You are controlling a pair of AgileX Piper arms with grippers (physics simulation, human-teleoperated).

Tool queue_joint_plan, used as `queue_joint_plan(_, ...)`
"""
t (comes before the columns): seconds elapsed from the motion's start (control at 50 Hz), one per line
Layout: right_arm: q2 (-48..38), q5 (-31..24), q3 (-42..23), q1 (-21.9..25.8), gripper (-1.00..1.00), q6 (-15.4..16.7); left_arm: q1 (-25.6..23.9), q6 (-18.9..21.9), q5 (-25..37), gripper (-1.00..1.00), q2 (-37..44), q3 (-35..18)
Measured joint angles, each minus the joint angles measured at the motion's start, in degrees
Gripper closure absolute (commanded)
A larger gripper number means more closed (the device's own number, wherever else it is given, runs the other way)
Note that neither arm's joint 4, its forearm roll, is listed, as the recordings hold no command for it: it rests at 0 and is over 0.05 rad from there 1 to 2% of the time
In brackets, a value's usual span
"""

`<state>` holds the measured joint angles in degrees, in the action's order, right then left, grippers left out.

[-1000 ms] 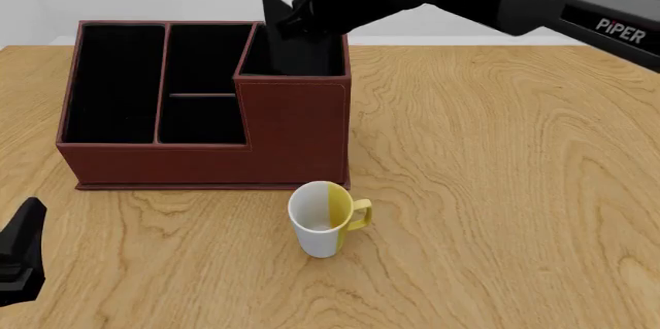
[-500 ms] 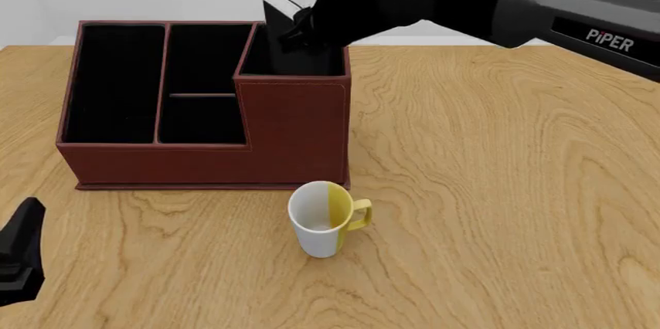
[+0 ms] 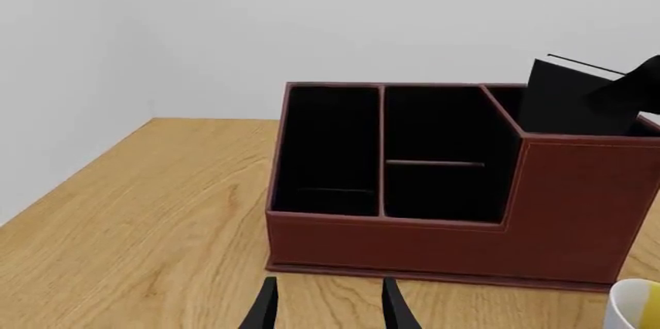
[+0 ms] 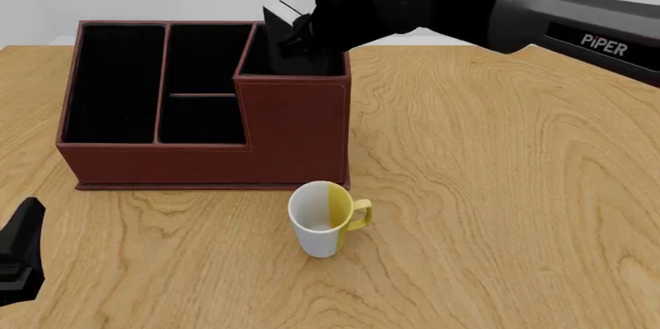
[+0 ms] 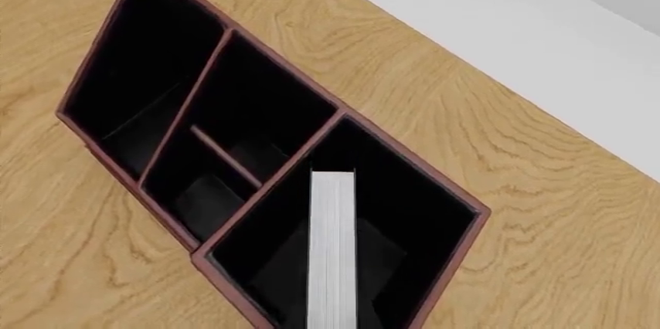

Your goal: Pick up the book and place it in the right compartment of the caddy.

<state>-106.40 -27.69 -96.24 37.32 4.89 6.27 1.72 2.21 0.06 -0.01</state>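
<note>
The black book [image 4: 277, 22] stands tilted in the right compartment [image 4: 299, 60] of the reddish-brown caddy [image 4: 206, 165], its top above the tall walls. My right gripper [image 4: 306, 29] hangs over that cell, shut on the book. The right wrist view looks down the book's white page edge [image 5: 332, 252] into the right compartment [image 5: 413, 221] of the caddy [image 5: 273, 178]; the fingers do not show there. In the left wrist view the book [image 3: 573, 97] rises over the caddy [image 3: 413, 244]. My left gripper [image 4: 21, 261] rests low near the table's front left, open and empty, also seen as left gripper [image 3: 328, 310].
A white-and-yellow mug [image 4: 321, 221] stands just in front of the caddy's right corner; the mug [image 3: 639, 306] also shows in the left wrist view. The caddy's long left cell [image 4: 116, 82] and two small middle cells hold nothing.
The right arm has moved down and the book has sunk lower into the tall cell. The left arm has not moved.
</note>
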Motion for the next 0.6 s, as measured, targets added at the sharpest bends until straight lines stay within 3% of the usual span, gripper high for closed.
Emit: queue_joint_plan(0.6, 1.22, -0.34, -0.94, 0.18, -1.00, -1.33, -0.04, -0.09, -0.11, -1.00, -0.01, 0.00)
